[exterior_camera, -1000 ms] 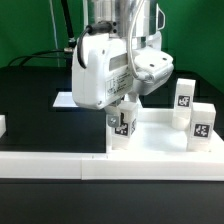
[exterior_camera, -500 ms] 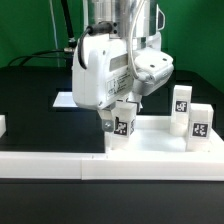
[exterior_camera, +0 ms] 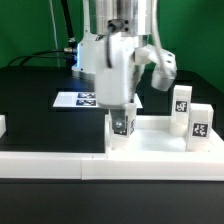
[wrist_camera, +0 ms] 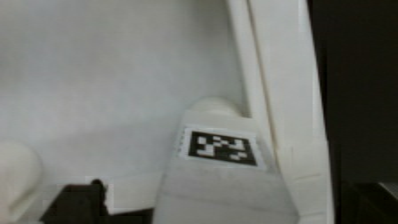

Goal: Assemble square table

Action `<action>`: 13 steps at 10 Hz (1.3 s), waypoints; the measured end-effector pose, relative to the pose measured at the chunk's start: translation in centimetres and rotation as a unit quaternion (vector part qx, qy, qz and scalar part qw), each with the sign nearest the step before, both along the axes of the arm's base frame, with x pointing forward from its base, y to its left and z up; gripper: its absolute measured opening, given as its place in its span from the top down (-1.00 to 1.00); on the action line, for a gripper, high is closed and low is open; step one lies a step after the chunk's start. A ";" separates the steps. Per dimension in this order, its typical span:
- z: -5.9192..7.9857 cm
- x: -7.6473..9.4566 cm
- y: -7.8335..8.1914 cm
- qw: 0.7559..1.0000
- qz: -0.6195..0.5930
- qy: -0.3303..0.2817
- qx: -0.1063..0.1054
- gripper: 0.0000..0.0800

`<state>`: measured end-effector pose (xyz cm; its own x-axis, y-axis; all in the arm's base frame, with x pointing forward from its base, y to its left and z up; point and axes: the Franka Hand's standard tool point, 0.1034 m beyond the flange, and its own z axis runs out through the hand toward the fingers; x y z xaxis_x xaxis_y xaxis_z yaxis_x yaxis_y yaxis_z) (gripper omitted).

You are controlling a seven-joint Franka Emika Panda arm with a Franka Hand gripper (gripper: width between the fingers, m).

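**Jaws let go of the leg standing at the tabletop's corner**

A second ago the silver two-finger gripper [exterior_camera: 122, 112] was closed low around the short white plastic leg with a black-and-white tag [exterior_camera: 121, 128]. Now the arm has turned upright above it and the jaws stand wide, one finger on each side of the leg and, as far as the exterior view tells, no longer pressing it. The leg stays upright where it was, at the near corner of the white square plastic tabletop plate with raised edges [exterior_camera: 155, 135]. In the wrist view the same leg [wrist_camera: 217, 160] rises between the dark fingertips [wrist_camera: 80, 195], close beside the plate's raised edge [wrist_camera: 276, 80].

My reading is that this leg has been seated in its corner socket and released; whether it is screwed fully home cannot be told from these views. The next step would likely be lifting clear without knocking it.

Two more short white tagged legs [exterior_camera: 181, 103] [exterior_camera: 200, 122] stand on the plate's far side toward the exterior view's right, close to each other, well apart from the gripper.

The plate lies on a black table top [exterior_camera: 30, 100]. A long white rail [exterior_camera: 60, 165] runs along the near edge, just in front of the plate. The flat white marker board [exterior_camera: 78, 99] lies behind the arm. Green wall [exterior_camera: 30, 30] fills the background, with dark cables hanging near the arm
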<state>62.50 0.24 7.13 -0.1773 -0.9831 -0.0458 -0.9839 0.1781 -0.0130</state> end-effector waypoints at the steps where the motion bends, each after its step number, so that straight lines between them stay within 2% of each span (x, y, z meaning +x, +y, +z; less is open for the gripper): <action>1: 0.0 0.0 0.1 1.000 -0.001 0.000 0.000 -0.62; 3: -0.1 0.0 0.1 1.000 0.011 -0.001 0.000 -0.62; 5: 0.0 0.0 0.3 0.989 0.151 -0.004 -0.008 -0.62; 6: -0.2 0.1 0.7 0.971 0.237 -0.015 -0.015 -0.62; 7: -0.4 0.0 0.3 0.946 0.323 -0.022 -0.021 -0.62; 8: -0.5 -0.1 0.1 0.934 0.357 -0.023 -0.023 -0.62; 10: -0.6 -0.1 -0.4 0.885 0.464 -0.027 -0.031 -0.62; 11: -0.5 0.0 -0.4 0.875 0.482 -0.028 -0.035 -0.62; 13: -0.5 0.0 -0.5 0.880 0.473 -0.028 -0.035 -0.55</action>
